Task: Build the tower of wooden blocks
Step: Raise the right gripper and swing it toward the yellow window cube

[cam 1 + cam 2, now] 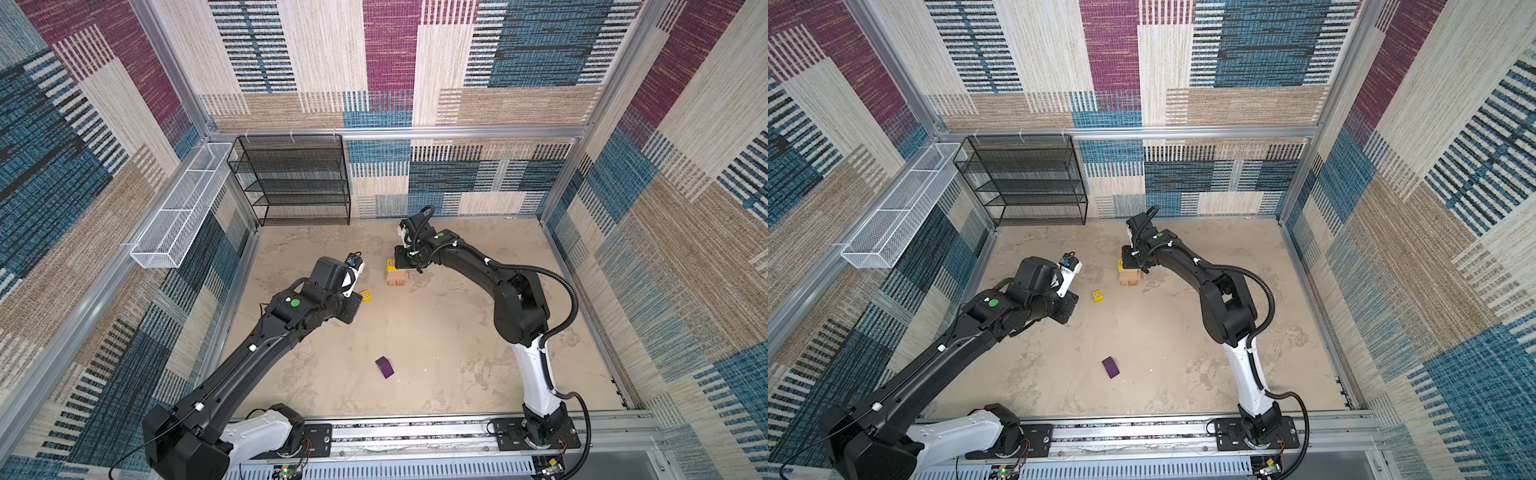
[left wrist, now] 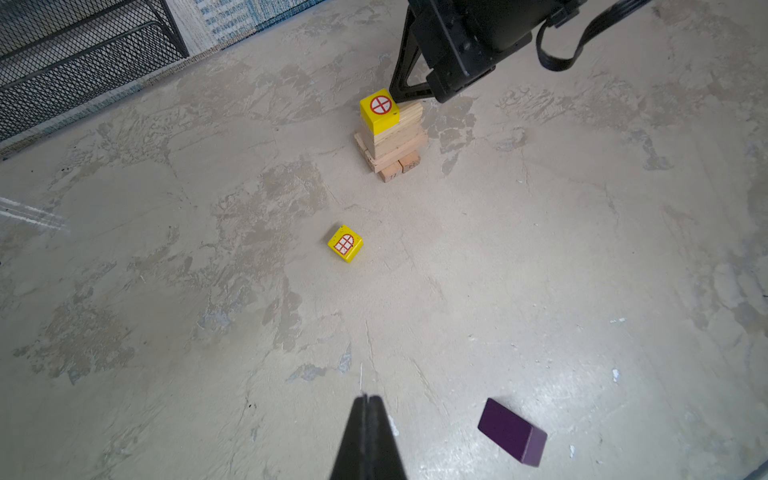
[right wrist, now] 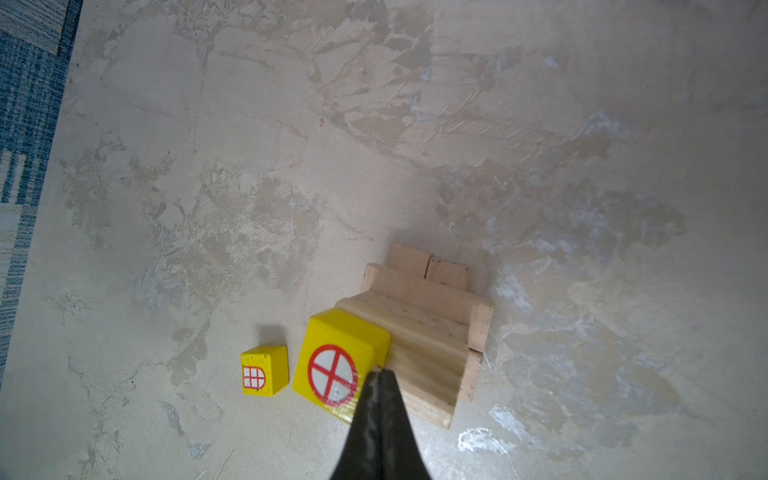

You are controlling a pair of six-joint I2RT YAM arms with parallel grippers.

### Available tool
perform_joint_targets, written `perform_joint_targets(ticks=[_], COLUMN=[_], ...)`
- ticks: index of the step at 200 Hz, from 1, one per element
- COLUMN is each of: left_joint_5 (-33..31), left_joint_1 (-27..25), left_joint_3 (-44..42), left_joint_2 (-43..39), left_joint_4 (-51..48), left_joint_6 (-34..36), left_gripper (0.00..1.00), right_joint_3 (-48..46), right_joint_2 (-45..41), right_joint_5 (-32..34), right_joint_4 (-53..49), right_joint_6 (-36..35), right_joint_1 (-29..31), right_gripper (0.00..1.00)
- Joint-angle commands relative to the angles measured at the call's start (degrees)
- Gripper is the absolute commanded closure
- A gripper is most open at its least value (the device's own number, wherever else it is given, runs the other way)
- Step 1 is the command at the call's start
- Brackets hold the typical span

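The wood block tower (image 1: 397, 278) (image 1: 1128, 278) (image 2: 392, 139) (image 3: 428, 328) stands mid-floor, tan bricks in crossed layers. A yellow cube with a red crossed circle (image 1: 391, 263) (image 2: 379, 110) (image 3: 338, 365) sits on one end of its top. My right gripper (image 3: 379, 371) (image 2: 395, 96) is shut and empty, its tips right at that cube's edge above the top brick. A second yellow cube with a window print (image 1: 366, 295) (image 1: 1097, 295) (image 2: 345, 243) (image 3: 264, 371) lies on the floor beside the tower. The purple block (image 1: 385, 367) (image 1: 1111, 367) (image 2: 512, 432) lies nearer the front. My left gripper (image 2: 366, 397) is shut and empty, above bare floor.
A black mesh shelf (image 1: 291, 178) stands against the back wall at the left. A white wire basket (image 1: 183, 208) hangs on the left wall. Carpeted walls close in three sides, and the arms' mounting rail (image 1: 415, 434) runs along the front.
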Motion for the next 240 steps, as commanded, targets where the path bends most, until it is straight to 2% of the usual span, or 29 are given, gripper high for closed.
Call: perform_joint_targets(ticks=[1, 104, 148, 184, 213, 240], left_joint_5=[-0.27, -1.01, -1.02, 0.25, 0.03, -1.47], left_joint_1=[0.03, 0.11, 0.11, 0.11, 0.11, 0.13], left_joint_3=[0.08, 0.08, -0.18, 0.93, 0.71, -1.22], left_joint_2=[0.03, -0.38, -1.48, -2.64, -4.89, -8.07], left_joint_4=[0.59, 0.61, 0.92, -0.21, -1.61, -3.06], left_joint_6=[0.46, 0.35, -0.73, -1.50, -1.99, -2.76], left_gripper=[1.00, 1.00, 1.00, 0.94, 0.92, 0.90], right_joint_3=[0.71, 1.95, -0.28, -4.30, -10.64, -16.86], right_joint_2=[0.28, -2.89, -8.46, -14.55, -20.53, -25.16], right_joint_5=[-0.59, 3.98, 7.33, 11.42, 14.07, 13.75], right_joint_4=[-0.12, -2.76, -3.61, -3.99, -0.93, 3.90], right_joint_6=[0.45, 0.30, 0.30, -0.79, -3.80, -6.43], right_joint_1=[0.07, 0.14, 1.33, 3.68, 6.97, 10.55], right_gripper=[1.00, 1.00, 1.00, 0.98, 0.91, 0.74])
